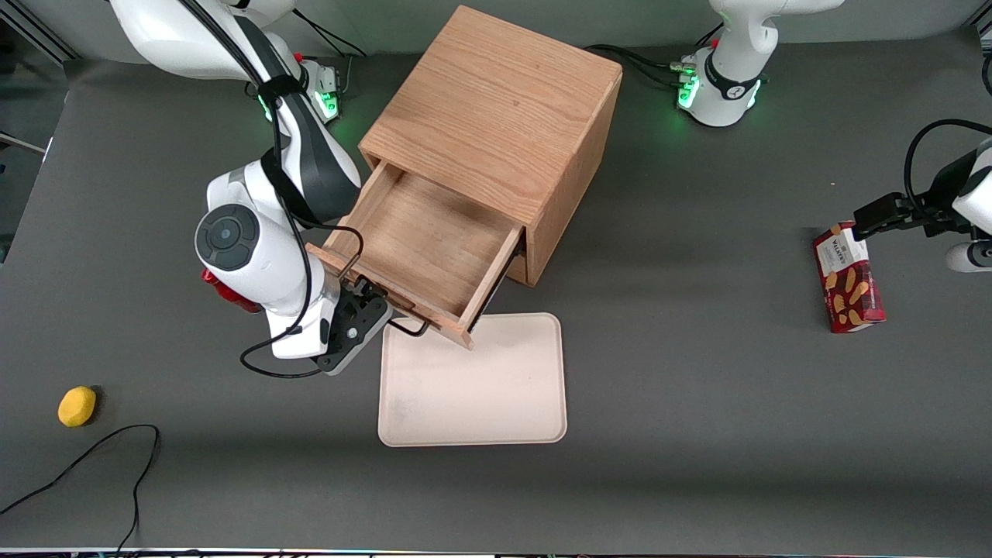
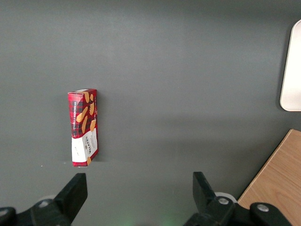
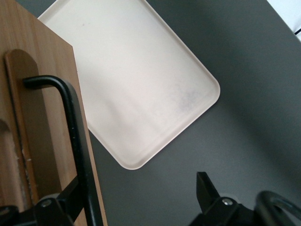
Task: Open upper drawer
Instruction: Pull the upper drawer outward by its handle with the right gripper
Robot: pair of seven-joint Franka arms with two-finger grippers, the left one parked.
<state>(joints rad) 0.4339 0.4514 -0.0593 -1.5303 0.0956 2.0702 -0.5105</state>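
Observation:
The oak cabinet point(image 1: 496, 108) stands mid-table. Its upper drawer point(image 1: 422, 240) is pulled well out toward the front camera, and its bare wooden inside shows. The black wire bar handle point(image 1: 408, 329) runs along the drawer front point(image 3: 42, 94). My right gripper point(image 1: 370, 298) is at that handle, in front of the drawer, with its fingers open. In the right wrist view the handle bar point(image 3: 77, 136) passes just inside one fingertip point(image 3: 70, 195), close to it. The other fingertip point(image 3: 207, 190) hangs apart over the grey table, so the gripper point(image 3: 138, 197) is not closed on the bar.
A cream tray point(image 1: 473, 387) lies on the table just in front of the open drawer, nearer the camera. A yellow fruit point(image 1: 77, 405) and a black cable point(image 1: 116, 457) lie toward the working arm's end. A red biscuit box point(image 1: 849, 279) lies toward the parked arm's end.

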